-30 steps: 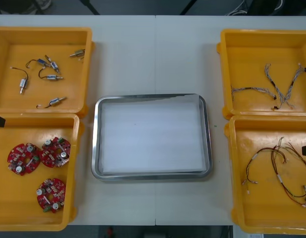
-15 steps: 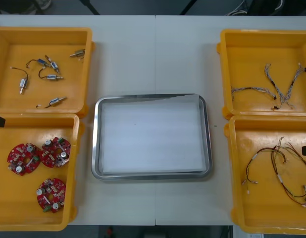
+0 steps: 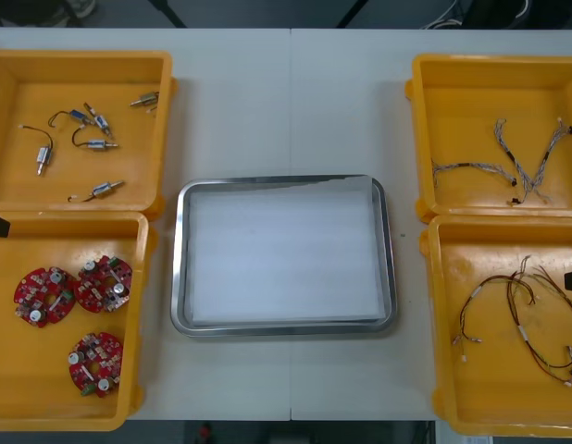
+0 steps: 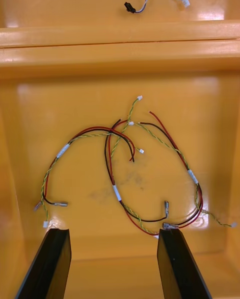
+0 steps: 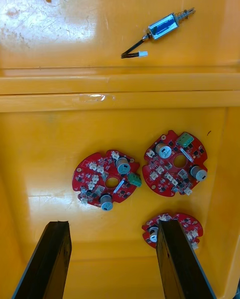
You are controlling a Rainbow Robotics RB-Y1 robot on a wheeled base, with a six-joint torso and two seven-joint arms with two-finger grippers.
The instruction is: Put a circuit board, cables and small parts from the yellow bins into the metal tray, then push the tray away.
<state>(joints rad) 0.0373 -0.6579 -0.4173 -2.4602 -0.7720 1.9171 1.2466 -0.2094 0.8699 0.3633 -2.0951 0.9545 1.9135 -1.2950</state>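
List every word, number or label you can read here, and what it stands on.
None can be read.
The yellow bins, metal tray and cables bear no visible writing.
Any markings on the red circuit boards are too small to read.
The left gripper and right gripper, both open, carry no labels.

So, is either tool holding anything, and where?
Nothing held: left tool open above the circuit boards, right tool open above the red and yellow cables.
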